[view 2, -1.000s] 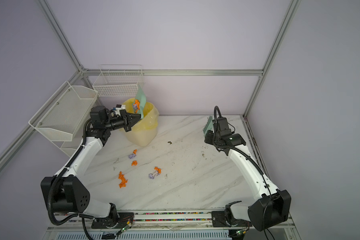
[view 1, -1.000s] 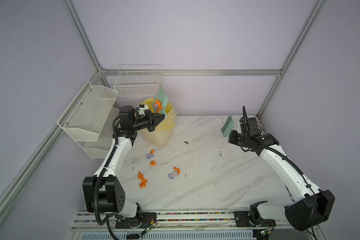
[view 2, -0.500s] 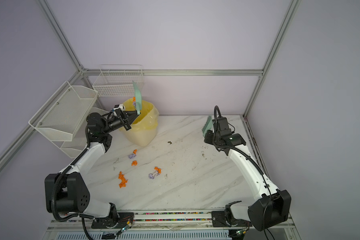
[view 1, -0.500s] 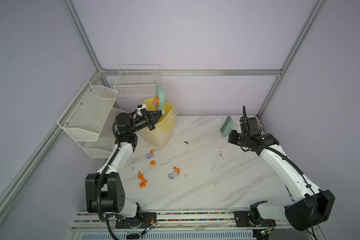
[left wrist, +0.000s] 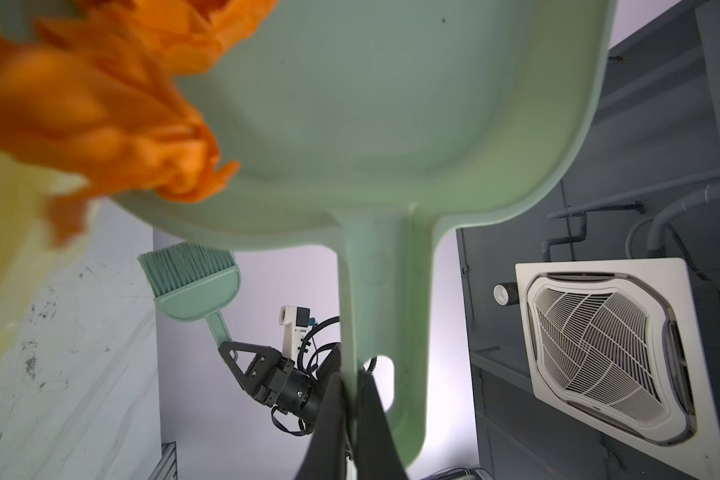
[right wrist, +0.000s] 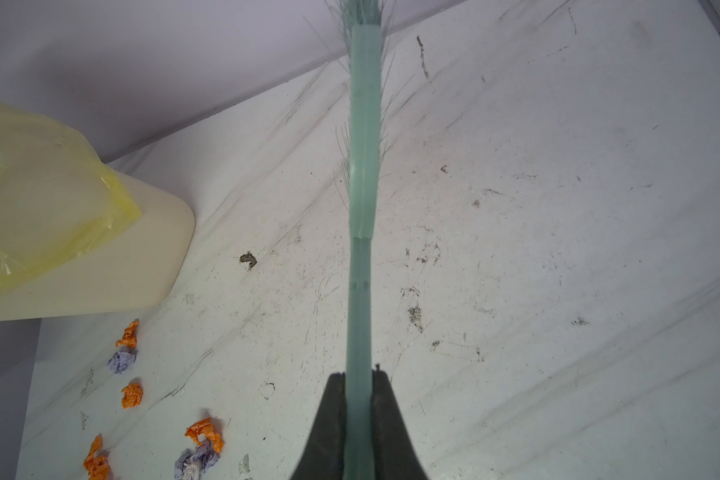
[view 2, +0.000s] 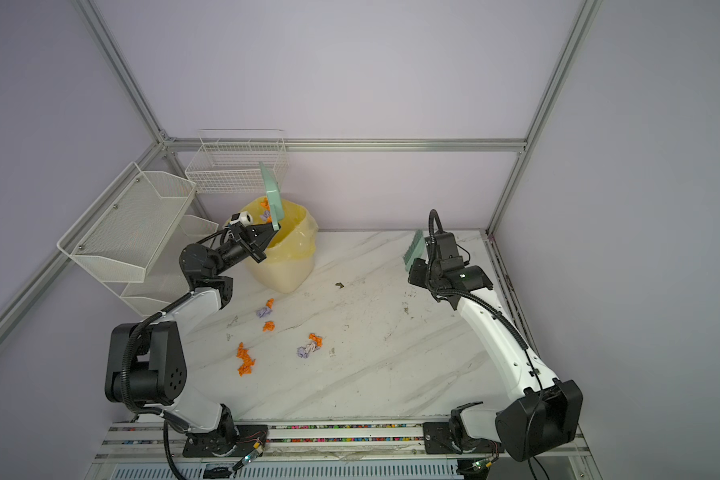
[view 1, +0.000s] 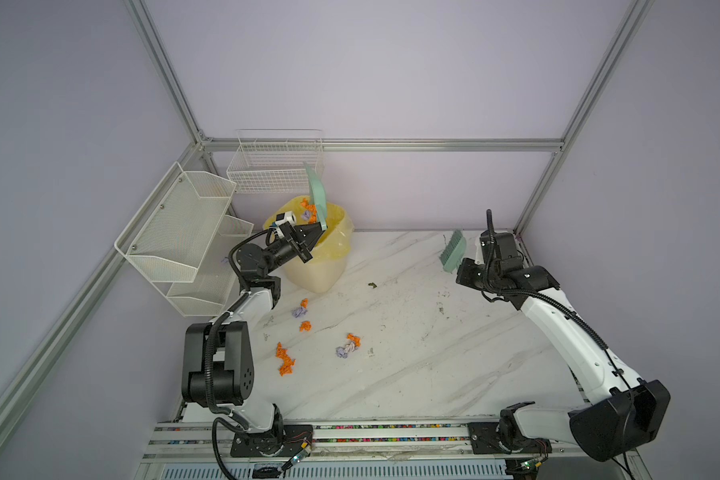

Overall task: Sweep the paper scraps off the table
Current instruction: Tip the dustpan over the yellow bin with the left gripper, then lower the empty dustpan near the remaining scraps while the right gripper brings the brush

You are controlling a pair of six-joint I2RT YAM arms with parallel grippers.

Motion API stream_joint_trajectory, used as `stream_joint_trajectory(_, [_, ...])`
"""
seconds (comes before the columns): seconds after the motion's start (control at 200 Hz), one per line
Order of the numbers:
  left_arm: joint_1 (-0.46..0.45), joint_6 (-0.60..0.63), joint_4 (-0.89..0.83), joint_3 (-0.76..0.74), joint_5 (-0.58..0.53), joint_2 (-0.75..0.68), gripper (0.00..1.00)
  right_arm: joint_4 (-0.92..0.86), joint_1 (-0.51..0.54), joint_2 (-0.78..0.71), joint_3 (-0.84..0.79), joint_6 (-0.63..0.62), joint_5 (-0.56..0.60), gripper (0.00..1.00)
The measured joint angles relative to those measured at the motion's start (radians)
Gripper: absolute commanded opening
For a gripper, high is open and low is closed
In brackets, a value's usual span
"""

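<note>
Bench: white marble top (view 1: 412,365) with lilac walls on three sides; wire shelves (view 1: 175,232) hang off its left edge.
Just changed: within the last second I rolled the dustpan (view 1: 317,193) from a slant until it stood nearly on edge above the bin (view 1: 316,274) at the far left corner.
What it means: paper scraps (left wrist: 100,112) are crowding the pan's low rim over the yellow liner (view 1: 337,239). I judge this load is going in but is not all out yet.
Left jaws: clenched on the dustpan's handle.
Right jaws: clenched on the handle of the brush (view 1: 453,251), bristles off the surface near the far right corner, unmoved over that second.
Scraps on the bench: about seven, all on the left half between the bin and the near edge.
- Near the bin (view 1: 304,326): two orange, one lavender.
- Toward the near edge (view 1: 285,361): two orange.
- Toward the middle (view 1: 348,347): one orange against one lavender-whitish.
Scraps in the pan: at least two orange and one lavender; I can't see any more.
Tools: one dustpan, one brush, one bin.
Left to do: by my reckoning, at least one more sweep and dump.
</note>
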Motion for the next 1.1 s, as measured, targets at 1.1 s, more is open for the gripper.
stream_joint_trajectory(1.1, [-0.048,0.853,-1.270,0.212,-0.012,-0.340,0.00,-0.022,0.063,0.023,0.045,-0.053,-0.076,0.00])
